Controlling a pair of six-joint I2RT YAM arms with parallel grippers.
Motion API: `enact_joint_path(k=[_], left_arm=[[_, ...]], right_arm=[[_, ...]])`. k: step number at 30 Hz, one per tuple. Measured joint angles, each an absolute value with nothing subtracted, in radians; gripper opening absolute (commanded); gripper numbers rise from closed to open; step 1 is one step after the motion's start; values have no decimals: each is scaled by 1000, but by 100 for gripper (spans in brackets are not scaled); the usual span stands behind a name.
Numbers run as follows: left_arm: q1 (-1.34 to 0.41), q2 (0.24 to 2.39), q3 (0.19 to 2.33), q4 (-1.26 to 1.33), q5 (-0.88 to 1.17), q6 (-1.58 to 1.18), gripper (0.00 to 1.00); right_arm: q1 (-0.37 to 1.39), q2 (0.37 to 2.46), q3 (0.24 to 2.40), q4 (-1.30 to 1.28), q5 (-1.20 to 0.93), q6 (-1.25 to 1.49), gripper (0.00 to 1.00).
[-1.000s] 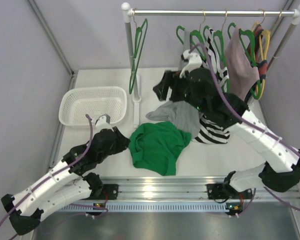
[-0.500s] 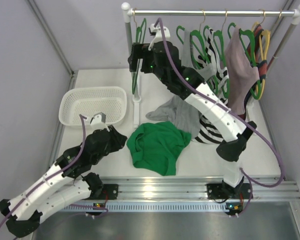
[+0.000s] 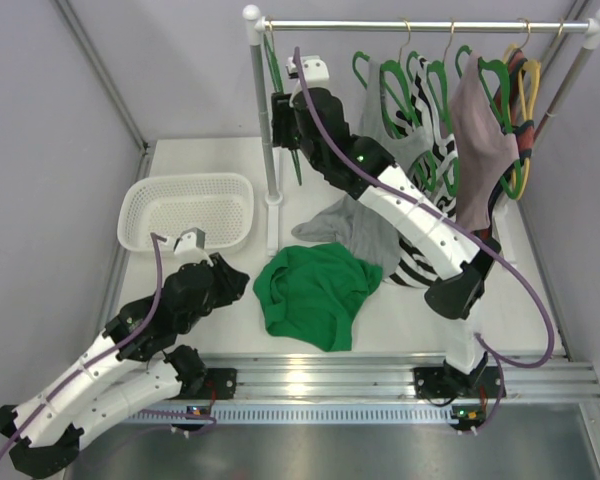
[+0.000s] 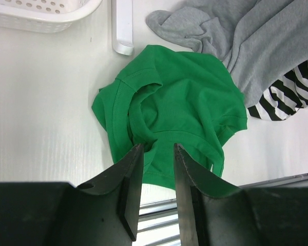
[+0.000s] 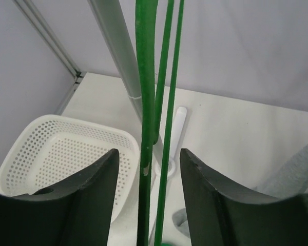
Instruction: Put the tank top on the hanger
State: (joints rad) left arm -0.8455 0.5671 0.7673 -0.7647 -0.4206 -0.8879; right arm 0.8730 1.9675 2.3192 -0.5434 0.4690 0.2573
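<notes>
A white table (image 3: pixel 180 300) inside grey walls held the scene, with a rail (image 3: pixel 420 25) of hangers and hung clothes across the top of the overhead view. The tank top (image 3: pixel 315 295) lay crumpled low in the centre, touching a grey top (image 3: pixel 355 225) above it, which overlapped a striped top (image 3: pixel 420 265) to the right. The right arm stretched to the upper left, its right gripper (image 3: pixel 280 115) at the hanger (image 3: pixel 276 70) hanging beside the rail's post, apparently to take it down. The left gripper (image 3: pixel 235 280) waited just left of the tank top, below a white basket (image 3: pixel 185 210), probably ready to lift the fabric.

In the left wrist view the fingers stood partly spread at the bottom centre, pinching nothing. The green fabric showed in the gap beyond them, filling mid-frame. The tips did not touch it.

In the right wrist view the hanger's thin green strands ran down the middle of the frame, between the two fingers. These were spread, with clear space on either side, so no grip was made yet. The basket sat at lower left, behind.
</notes>
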Motion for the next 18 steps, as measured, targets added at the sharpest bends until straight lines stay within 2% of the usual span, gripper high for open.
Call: enact_joint_path(k=[4,9,15,18], left_arm=[[-846,567,767,-765,-421,-889,35],[-846,567,767,-768,-421,-890,35],[-846,566,767,-772,-421,-891,35],[-846,566,767,-772,-421,-891,35]], right_arm=[[875,1967,2319,-543,476,230,38],[875,1967,2319,-544,479,202,29],[875,1967,2319,-545,482,169,1],[875,1967,2320,-544,490,153,0]])
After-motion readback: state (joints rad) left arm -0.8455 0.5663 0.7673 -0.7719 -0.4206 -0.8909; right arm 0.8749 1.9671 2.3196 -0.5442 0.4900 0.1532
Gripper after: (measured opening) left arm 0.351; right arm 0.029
